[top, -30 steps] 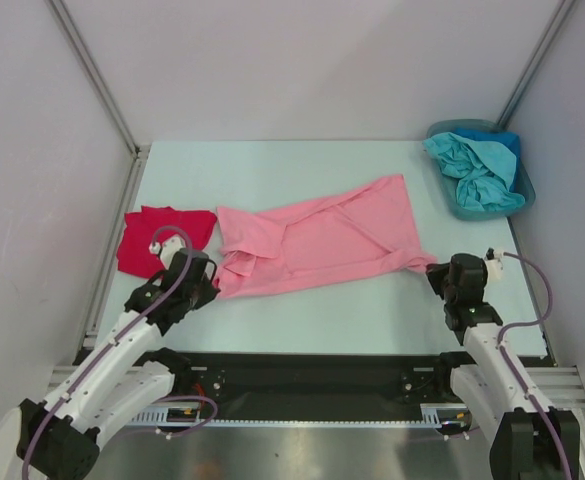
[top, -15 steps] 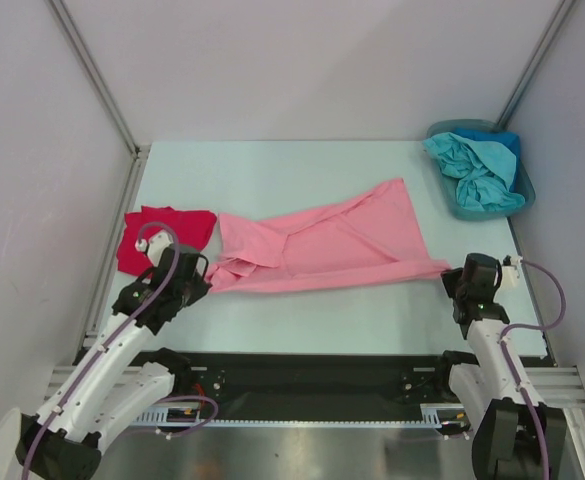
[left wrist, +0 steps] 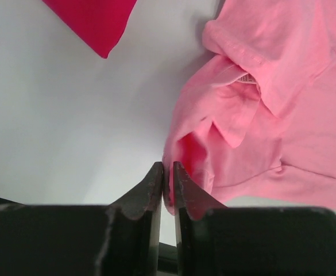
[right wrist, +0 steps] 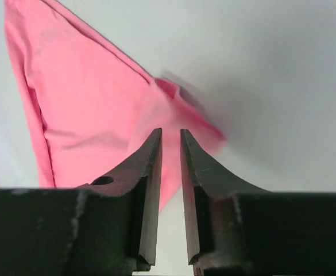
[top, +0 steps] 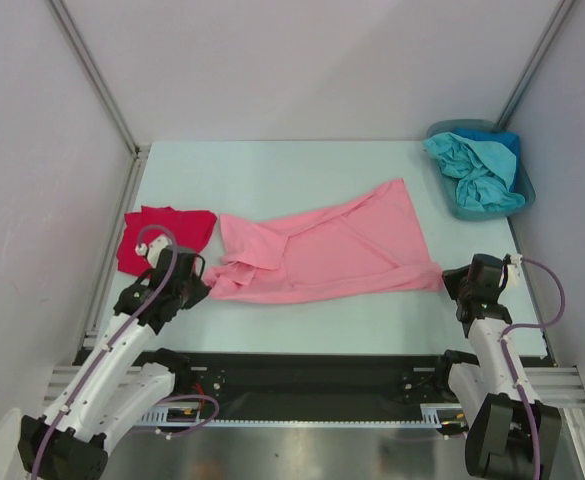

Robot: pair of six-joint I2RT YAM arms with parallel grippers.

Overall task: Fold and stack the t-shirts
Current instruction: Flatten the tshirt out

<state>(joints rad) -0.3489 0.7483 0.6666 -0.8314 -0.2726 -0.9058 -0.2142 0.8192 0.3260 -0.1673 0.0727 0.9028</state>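
1. Pink t-shirt (top: 322,255): lies across the middle of the table (top: 272,170), with its rumpled end to the left. Half a second ago it was drawn taut between your two arms. It has now gone slack, and its right near corner has slid back to the left.
2. Right gripper (right wrist: 171,133): sits at the shirt's right near corner. The jaws stand parted with nothing between them, and the corner is a blur just beyond the tips. Count it as let go.
3. Left gripper (left wrist: 168,168): sits at the left near corner. The jaws are only a slit apart and a pink fold touches the tips. You cannot tell whether any cloth is still nipped.
4. Reading: the stretch looks finished and the shirt laid down but for its left near corner, still up at the left gripper. The next fold likely needs fresh holds, and the bunched left end may spoil it.
5. Red t-shirt (top: 147,240): folded, at the table's left side, near the pink one's left end.
6. Teal and blue t-shirts (top: 472,165): heaped unfolded in the bin (top: 525,190), far right. Both still await folding.
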